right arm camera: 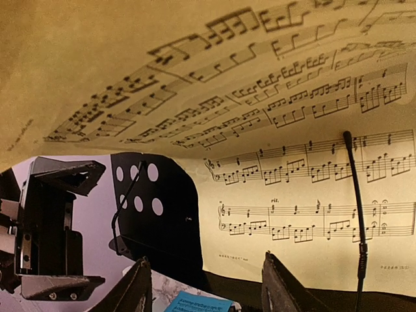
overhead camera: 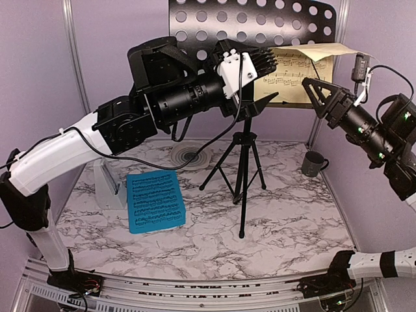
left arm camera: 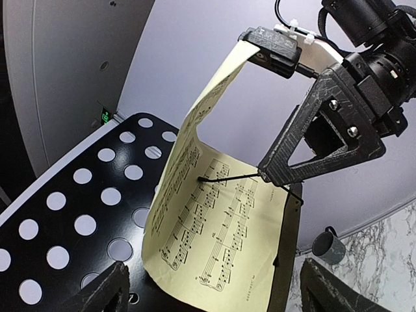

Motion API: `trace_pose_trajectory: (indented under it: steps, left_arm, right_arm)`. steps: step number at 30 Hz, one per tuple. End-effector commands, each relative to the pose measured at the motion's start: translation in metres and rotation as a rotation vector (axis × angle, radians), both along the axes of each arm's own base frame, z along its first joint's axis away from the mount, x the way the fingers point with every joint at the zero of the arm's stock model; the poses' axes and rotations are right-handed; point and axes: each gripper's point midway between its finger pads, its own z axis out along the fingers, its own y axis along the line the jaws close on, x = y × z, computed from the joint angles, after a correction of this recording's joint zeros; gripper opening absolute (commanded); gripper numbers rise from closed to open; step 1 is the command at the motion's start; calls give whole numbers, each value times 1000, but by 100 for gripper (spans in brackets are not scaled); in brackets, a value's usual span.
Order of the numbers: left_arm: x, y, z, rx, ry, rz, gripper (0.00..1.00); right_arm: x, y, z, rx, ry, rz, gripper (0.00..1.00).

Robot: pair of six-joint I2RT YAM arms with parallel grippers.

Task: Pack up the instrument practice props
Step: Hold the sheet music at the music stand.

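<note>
Overhead, the music stand (overhead camera: 260, 23) is upright on its tripod on the worktop (overhead camera: 292, 221) w/ the yellow page (overhead camera: 305, 68) on its desk, top edge flopped fwd, the blue page (overhead camera: 155, 201) flat at near-left and the white metronome (overhead camera: 104, 183) just beside it. Left wrist cam: left fingers (left arm camera: 107, 289) wide apart, holding nothing, facing the yellow page. Right wrist cam: right fingers (right arm camera: 140, 289) also apart, nothing clamped, close under the curled page.

The right end effector (left arm camera: 257, 104) has black triangular fingers (left arm camera: 325, 123) with silver screws.
</note>
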Motion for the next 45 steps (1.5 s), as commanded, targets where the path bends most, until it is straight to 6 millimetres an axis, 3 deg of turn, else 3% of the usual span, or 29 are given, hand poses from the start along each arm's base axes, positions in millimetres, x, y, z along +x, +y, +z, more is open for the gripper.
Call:
trace_pose_trajectory:
  steps: [1, 7, 13, 24, 32, 35, 39, 45]
  left_arm:
    - [1, -6, 40, -137, -82, 4, 92]
    - [11, -26, 48, -202, -95, 11, 92]
    - [18, -17, 70, -316, -47, -12, 79]
    - [20, -12, 75, -337, -33, -49, 75]
    - [12, -29, 66, -293, -39, -131, 73]
    - [12, -34, 65, -300, -39, -147, 65]
    - [12, -38, 63, -302, -46, -161, 42]
    - [15, -49, 47, -251, -40, -161, 41]
  right_arm:
    - [-3, -3, 21, -17, -48, -8, 54]
    - [-5, -1, 35, -26, -77, -1, 54]
    - [-2, 4, 35, -42, -74, 4, 54]
    - [-1, -4, 49, -17, -95, -36, 52]
    - [1, -6, 60, -36, -99, -57, 52]
    - [2, -5, 62, -41, -98, -62, 52]
    - [3, -3, 62, -45, -96, -53, 52]
    - [5, -2, 61, -49, -93, -59, 52]
